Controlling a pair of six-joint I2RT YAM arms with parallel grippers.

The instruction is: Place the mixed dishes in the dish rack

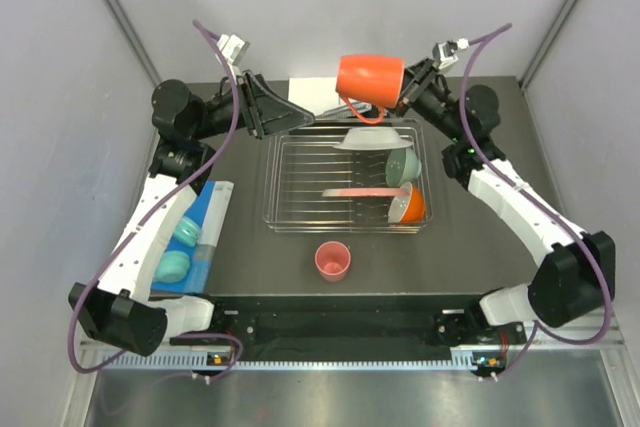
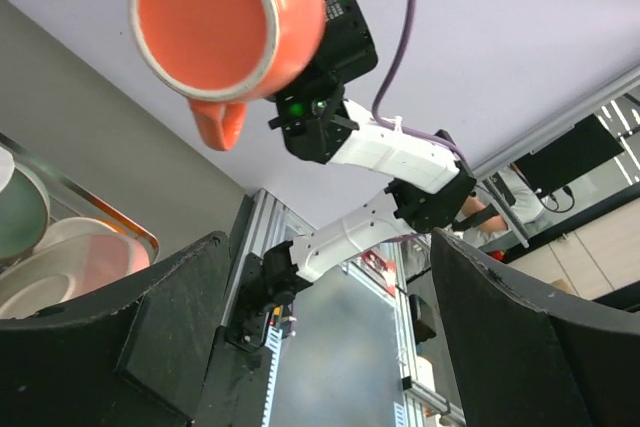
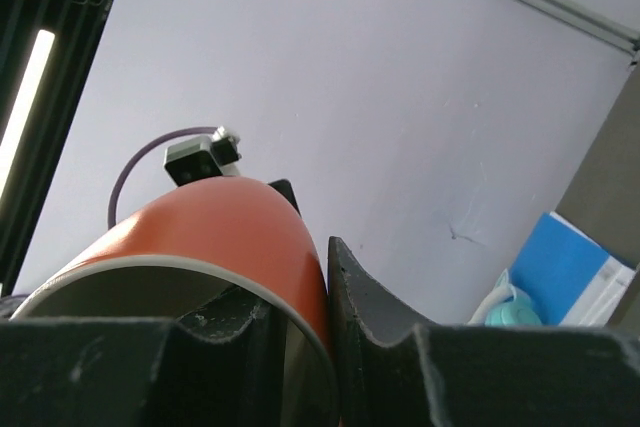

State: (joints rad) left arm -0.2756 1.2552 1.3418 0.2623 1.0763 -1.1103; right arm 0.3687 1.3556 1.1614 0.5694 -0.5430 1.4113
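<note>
I am seeing no readable text, label, brand, number or sign on anything in any of these three camera views.

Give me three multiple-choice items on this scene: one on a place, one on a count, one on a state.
1. The small pink handleless cup stands: A on the dark table, before the silver wire dish rack; B inside that rack; C held aloft.
2. Small teal rounded pieces on the blue sheet: A one; B two; C five.
3. The right gripper is: A open, empty; B resting on the table; C shut on the orange handled mug.
A: it stands alone on the rack's near side. B: two show. C: it pinches the mug's wall, aloft.
</note>
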